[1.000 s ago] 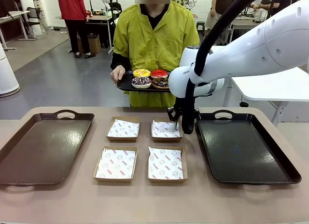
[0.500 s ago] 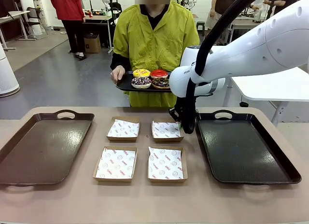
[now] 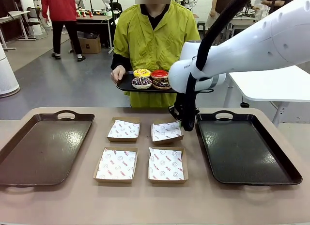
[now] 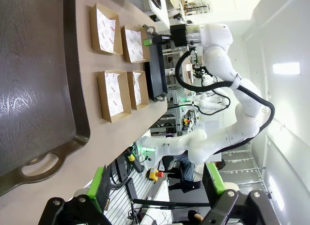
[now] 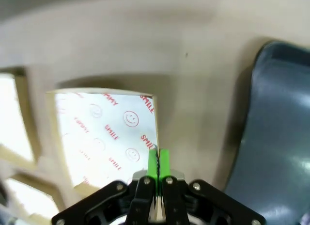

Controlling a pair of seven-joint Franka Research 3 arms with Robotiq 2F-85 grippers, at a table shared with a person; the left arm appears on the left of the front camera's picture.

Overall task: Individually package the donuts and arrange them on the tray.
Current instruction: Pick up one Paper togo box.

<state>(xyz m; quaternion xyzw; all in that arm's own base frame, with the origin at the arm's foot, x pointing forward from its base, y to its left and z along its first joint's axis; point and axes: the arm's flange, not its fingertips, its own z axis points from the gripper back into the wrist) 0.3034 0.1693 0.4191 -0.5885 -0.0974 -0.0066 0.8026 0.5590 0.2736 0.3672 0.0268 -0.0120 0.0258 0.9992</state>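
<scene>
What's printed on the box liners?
Red smileys and "SMILE" text on white liner; right wrist view.

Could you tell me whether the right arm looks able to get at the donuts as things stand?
Probably not yet: the right arm's fingers are shut on the edge of the far-right box, and the donuts sit on a black tray the person holds beyond the table.
</scene>
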